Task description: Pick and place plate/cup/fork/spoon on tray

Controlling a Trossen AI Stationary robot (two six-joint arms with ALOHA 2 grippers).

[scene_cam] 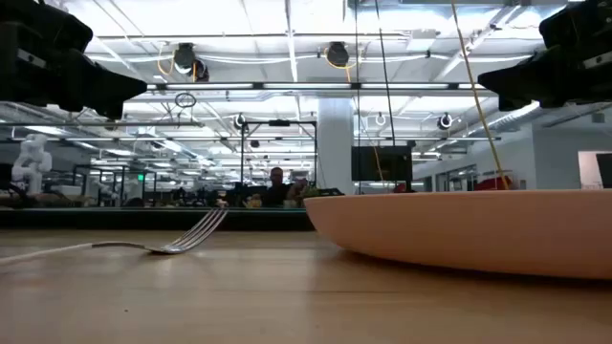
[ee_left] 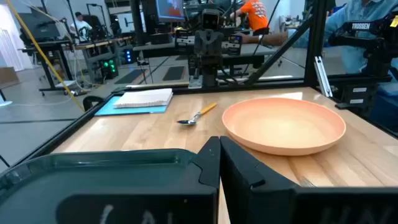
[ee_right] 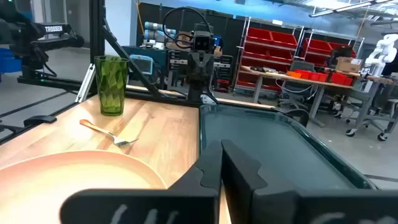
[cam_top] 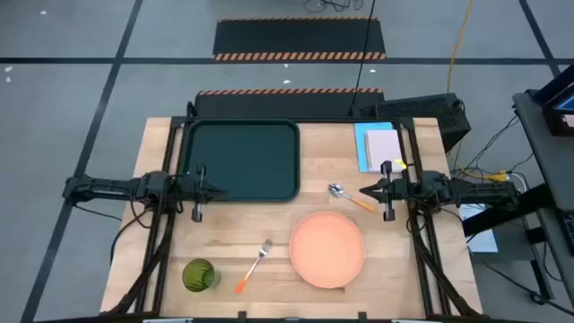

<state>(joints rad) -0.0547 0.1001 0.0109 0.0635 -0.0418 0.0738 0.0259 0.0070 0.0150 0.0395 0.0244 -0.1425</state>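
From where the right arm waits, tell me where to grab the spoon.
Grip the spoon on its orange handle, coming straight down with the fingers across it. It lies flat on the table, bowl toward the tray, handle toward the right hand, apart from the plate. The slim handle probably pinches more surely than the rounded bowl.

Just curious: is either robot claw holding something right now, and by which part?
Nothing is held. The left claw and right claw are both shut and empty.

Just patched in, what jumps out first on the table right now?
The big salmon-orange plate near the front edge dominates, with the empty dark tray at the back left. The green cup stands upright at the front left corner, the fork between it and the plate, and nothing is loaded yet.
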